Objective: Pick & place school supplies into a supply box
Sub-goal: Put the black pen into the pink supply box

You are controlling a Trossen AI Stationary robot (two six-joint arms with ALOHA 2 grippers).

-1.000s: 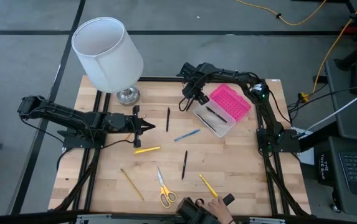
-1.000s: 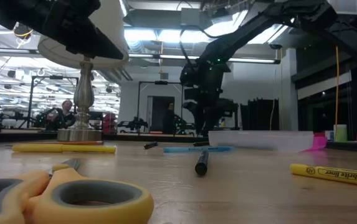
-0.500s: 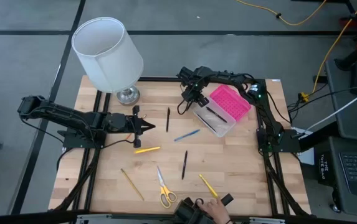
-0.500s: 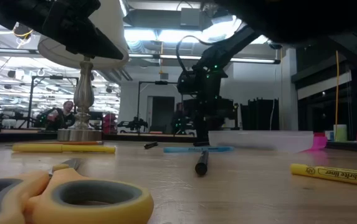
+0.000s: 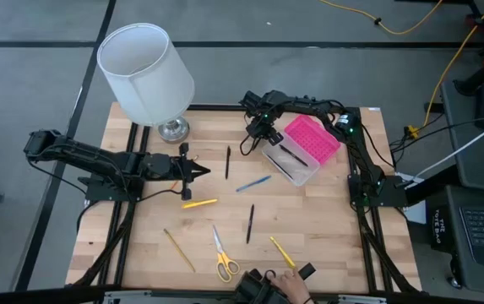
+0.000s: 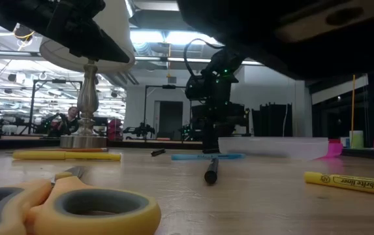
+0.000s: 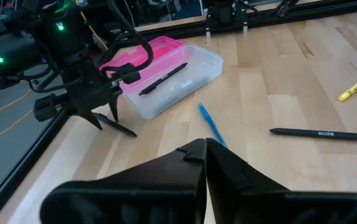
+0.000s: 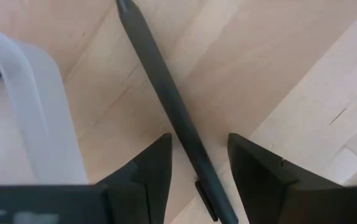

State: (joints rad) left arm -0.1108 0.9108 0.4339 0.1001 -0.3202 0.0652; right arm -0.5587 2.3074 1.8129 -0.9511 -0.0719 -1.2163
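Observation:
My right gripper (image 5: pixel 252 143) is open, pointing down just left of the supply box. Its fingers stand on either side of a black pen (image 8: pixel 166 106) that lies flat on the wood, with a gap on each side. The left wrist view shows the same pen (image 7: pixel 118 127) under that gripper. The supply box has a clear base (image 5: pixel 297 167) with one black pen (image 5: pixel 292 154) in it, and its pink lid (image 5: pixel 313 138) lies open behind. My left gripper (image 5: pixel 205 172) is shut and holds nothing, near the table's middle left.
Loose on the table are a black pen (image 5: pixel 227 161), a blue pen (image 5: pixel 252 183), a yellow highlighter (image 5: pixel 199 203), another black pen (image 5: pixel 249 223), scissors (image 5: pixel 223 257), a yellow pencil (image 5: pixel 178 249) and a yellow marker (image 5: pixel 282 252). A lamp (image 5: pixel 146 72) stands far left. A person's hand (image 5: pixel 290 279) shows at the near edge.
My right gripper has come down beside the box's left side until its open fingers straddle the black pen on the table. The left arm and the supplies have stayed put.

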